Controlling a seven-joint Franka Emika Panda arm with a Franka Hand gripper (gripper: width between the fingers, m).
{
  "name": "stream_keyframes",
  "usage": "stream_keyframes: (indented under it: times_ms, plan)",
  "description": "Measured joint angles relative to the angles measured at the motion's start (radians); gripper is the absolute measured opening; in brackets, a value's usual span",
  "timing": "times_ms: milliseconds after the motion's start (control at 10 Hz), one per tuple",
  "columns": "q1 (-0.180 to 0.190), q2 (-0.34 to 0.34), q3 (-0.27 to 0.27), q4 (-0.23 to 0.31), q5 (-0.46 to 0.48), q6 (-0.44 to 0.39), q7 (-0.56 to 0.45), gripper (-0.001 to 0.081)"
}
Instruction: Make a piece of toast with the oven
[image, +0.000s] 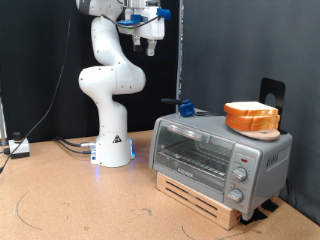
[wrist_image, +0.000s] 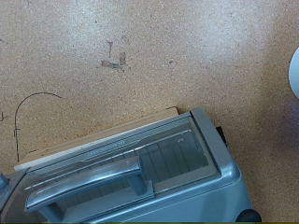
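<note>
The silver-grey toaster oven (image: 205, 152) stands on a low wooden stand at the exterior view's right. Its glass door is shut, and round knobs (image: 240, 176) sit at its right end. An orange-brown pile of bread (image: 252, 118) lies on the oven's roof. No separate thin slice of toast shows. My gripper (image: 150, 42) hangs high up at the exterior view's top, well above the oven and to its left, holding nothing that I can see. The wrist view looks down on the oven (wrist_image: 187, 159) and its grey bar handle (wrist_image: 84, 185). My fingers do not show there.
A small blue object (image: 185, 106) sits on the oven's roof near its left end. A black stand (image: 272, 92) rises behind the bread. The arm's white base (image: 112, 150) stands left of the oven. Cables and a small box (image: 18, 147) lie at the far left. The table top is brown board.
</note>
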Motion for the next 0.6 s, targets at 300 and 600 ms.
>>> stream_keyframes:
  times_ms: [300, 600]
  plan:
    - [0.047, 0.001, 0.01, 0.0, -0.025, -0.056, -0.247, 0.0807]
    - [0.097, 0.007, -0.01, -0.008, -0.112, -0.063, -0.563, 0.0807]
